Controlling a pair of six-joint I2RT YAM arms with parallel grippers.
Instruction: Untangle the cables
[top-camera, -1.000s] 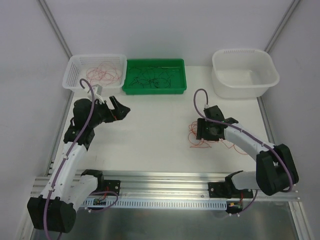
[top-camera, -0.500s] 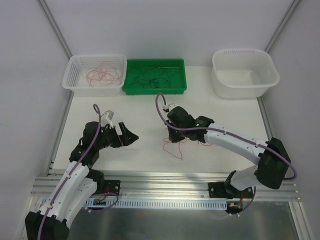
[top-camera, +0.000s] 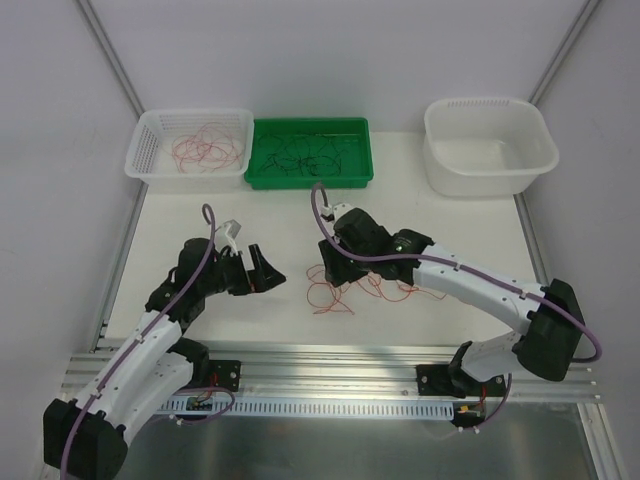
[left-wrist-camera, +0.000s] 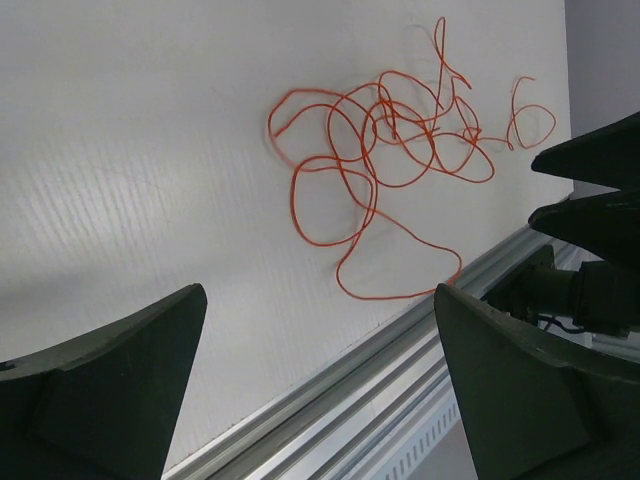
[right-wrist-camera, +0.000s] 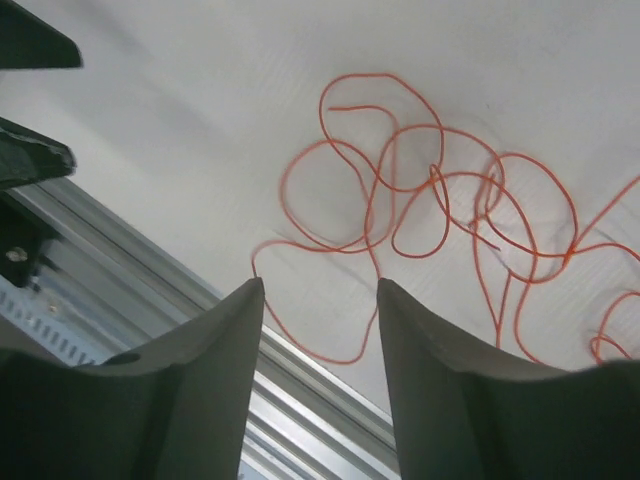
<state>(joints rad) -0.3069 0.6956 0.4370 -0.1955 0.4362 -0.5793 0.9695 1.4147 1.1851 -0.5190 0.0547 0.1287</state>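
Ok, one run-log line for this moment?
left tool: open, empty, beside tangle | right tool: open over tangle, nothing gripped | orange cables: loose tangle on table

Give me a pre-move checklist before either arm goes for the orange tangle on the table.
1. Left gripper open, fingers empty: ok.
2. Right gripper fingers apart, nothing between them: ok.
3. Orange cables lying on the table, seen by both wrist cameras: ok.
4. Orange cables separated: not ok, loops cross.
5. Number of strands in the tangle: cannot tell.
6. White basket and green tray at the far edge: ok.
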